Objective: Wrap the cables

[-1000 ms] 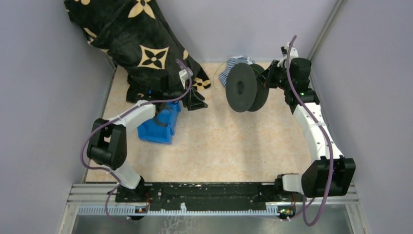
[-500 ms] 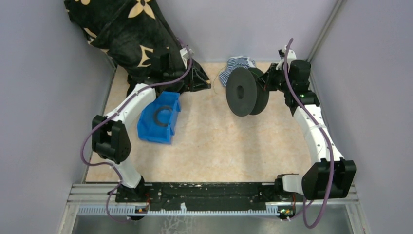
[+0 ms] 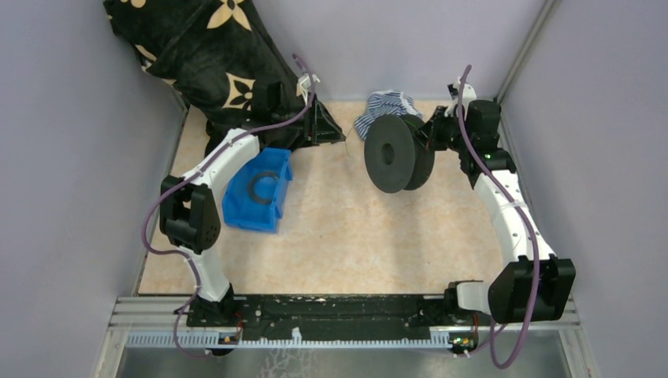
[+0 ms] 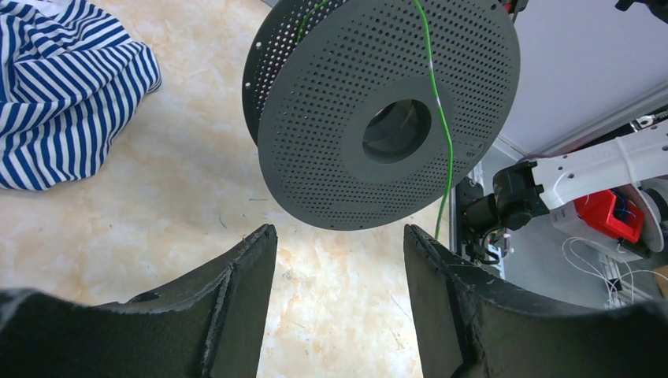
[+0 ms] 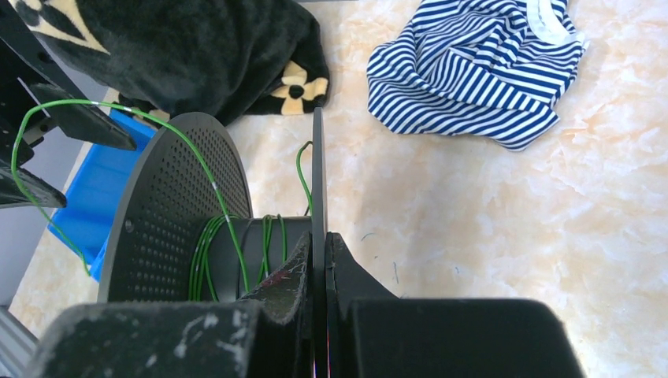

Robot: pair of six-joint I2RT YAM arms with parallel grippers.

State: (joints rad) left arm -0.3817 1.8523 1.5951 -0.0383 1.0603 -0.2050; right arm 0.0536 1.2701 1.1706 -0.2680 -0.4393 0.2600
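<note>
A black perforated spool (image 3: 390, 155) is held upright above the table by my right gripper (image 3: 429, 134). In the right wrist view that gripper (image 5: 319, 240) is shut on the spool's near flange (image 5: 318, 173). The thin green cable (image 5: 209, 260) is wound a few turns on the hub. One strand runs over the far flange towards my left gripper (image 3: 340, 135). In the left wrist view the left gripper (image 4: 339, 232) is open, facing the spool (image 4: 386, 110). The strand (image 4: 441, 118) crosses the spool's face and drops behind the right finger (image 4: 441, 299). Nothing lies between the jaws.
A blue bin (image 3: 236, 206) with a black ring (image 3: 264, 187) inside sits under the left arm. A black patterned cloth (image 3: 213, 55) fills the back left corner. A blue-and-white striped cloth (image 3: 382, 105) lies behind the spool. Grey walls close three sides.
My left arm has swung from above the blue bin back and to the right, so its gripper now faces the spool. The spool is still in the right gripper.
</note>
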